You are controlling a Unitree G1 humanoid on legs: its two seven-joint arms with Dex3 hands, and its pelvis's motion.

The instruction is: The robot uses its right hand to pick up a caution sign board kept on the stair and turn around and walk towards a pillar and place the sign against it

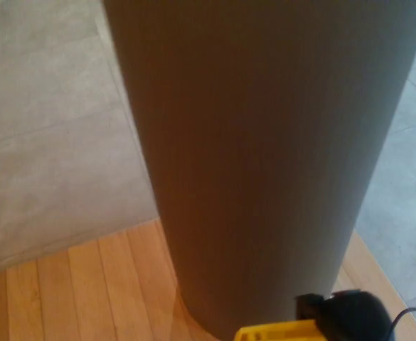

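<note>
Head view, brown pillar (264, 156) filling the frame, right hand (353, 316) at bottom edge gripping yellow caution sign (279, 332), sign's top just beside the pillar base, wooden floor (72, 291) below.

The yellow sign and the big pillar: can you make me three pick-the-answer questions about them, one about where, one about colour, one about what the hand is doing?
1. Where does the yellow sign show in the head view?
A. Top left corner
B. Bottom edge, in front of the pillar's foot
C. Far out on the grey tiles

2. What colour is the wooden floor around the pillar?
A. Orange-brown
B. Blue
C. White

3. What is the right hand doing?
A. Resting open on the floor
B. Touching the tiles
C. Holding the sign at its top

Answers: 1 B, only the sign's top peeks in at the bottom edge. 2 A, the planks look warm orange-brown. 3 C, the black hand sits closed on the sign's top.
</note>
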